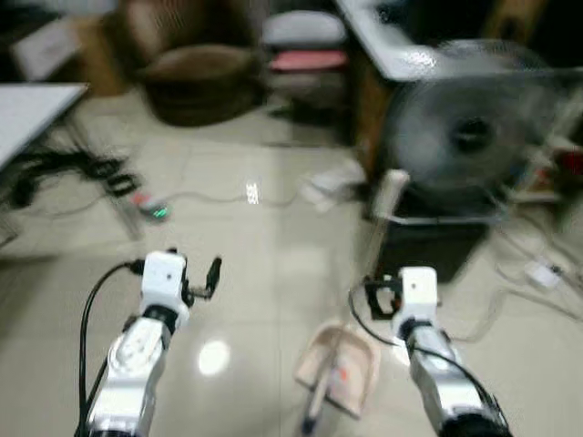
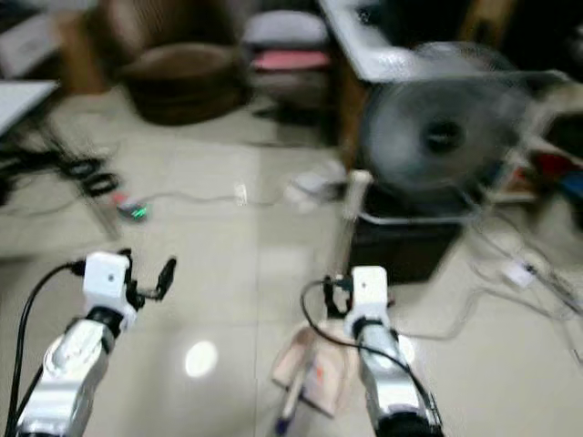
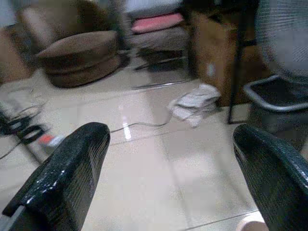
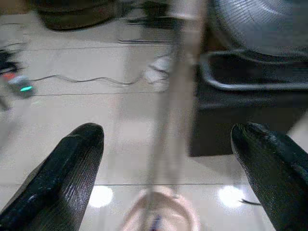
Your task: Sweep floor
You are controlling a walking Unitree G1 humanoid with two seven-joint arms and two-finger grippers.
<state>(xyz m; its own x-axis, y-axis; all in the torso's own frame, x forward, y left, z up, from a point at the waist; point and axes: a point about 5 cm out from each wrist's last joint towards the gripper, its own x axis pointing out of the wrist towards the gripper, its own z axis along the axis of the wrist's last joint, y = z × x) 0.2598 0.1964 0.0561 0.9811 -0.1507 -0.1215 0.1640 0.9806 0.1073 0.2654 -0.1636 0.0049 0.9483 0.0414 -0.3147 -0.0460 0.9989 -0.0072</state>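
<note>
A dustpan (image 1: pixel 342 369) lies on the floor (image 1: pixel 264 264) between the two arms, nearer the right one. Its long handle (image 1: pixel 381 228) stands up before a fan (image 1: pixel 465 137), which sits on a box (image 1: pixel 428 241) at the right. Behind, at the far left, is a round armchair (image 1: pixel 196 82). A power strip (image 1: pixel 146 205) with cables lies at the left, and what seems a cloth (image 1: pixel 332 182) lies just left of the box.

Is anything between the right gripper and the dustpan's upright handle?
Nothing visible. The right gripper is open, and the dustpan handle rises in the gap between its fingers, with bare floor tiles around. The fan and black bin stand behind the handle, not before it.
</note>
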